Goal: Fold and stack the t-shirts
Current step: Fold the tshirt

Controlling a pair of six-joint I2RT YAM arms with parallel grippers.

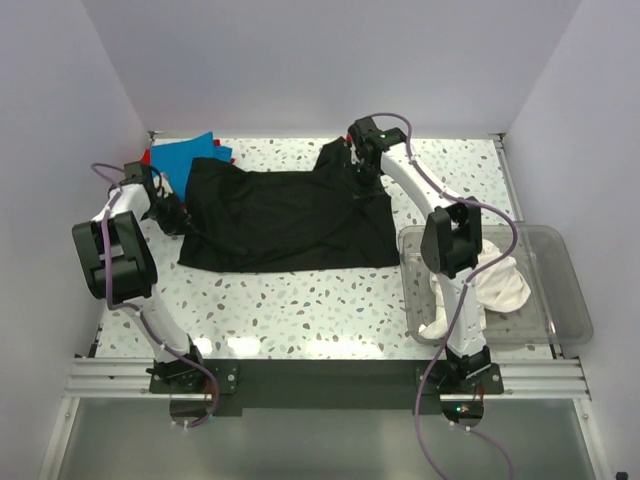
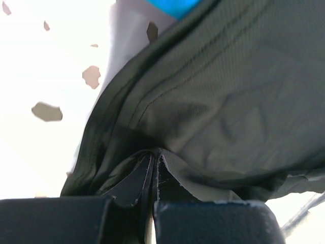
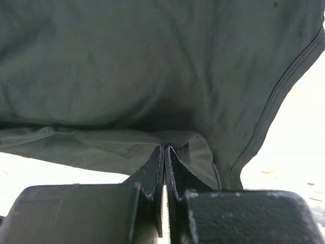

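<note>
A black t-shirt (image 1: 285, 220) lies spread across the middle of the table. My left gripper (image 1: 178, 215) is at its left edge, shut on a pinch of the black cloth (image 2: 228, 101); the left gripper's tips (image 2: 154, 155) meet with fabric between them. At the shirt's far right corner my right gripper (image 1: 362, 165) is also shut on the black cloth (image 3: 152, 66), and the right gripper's tips (image 3: 165, 148) are pressed together under the hanging fabric. A blue t-shirt (image 1: 190, 155) lies at the back left with a red t-shirt (image 1: 148, 157) peeking out beside it. White t-shirts (image 1: 500, 285) sit crumpled in the bin.
A clear plastic bin (image 1: 570, 290) stands at the right edge of the table beside the right arm. White walls close the table on the left, back and right. The speckled tabletop (image 1: 300, 310) shows in front of the black shirt.
</note>
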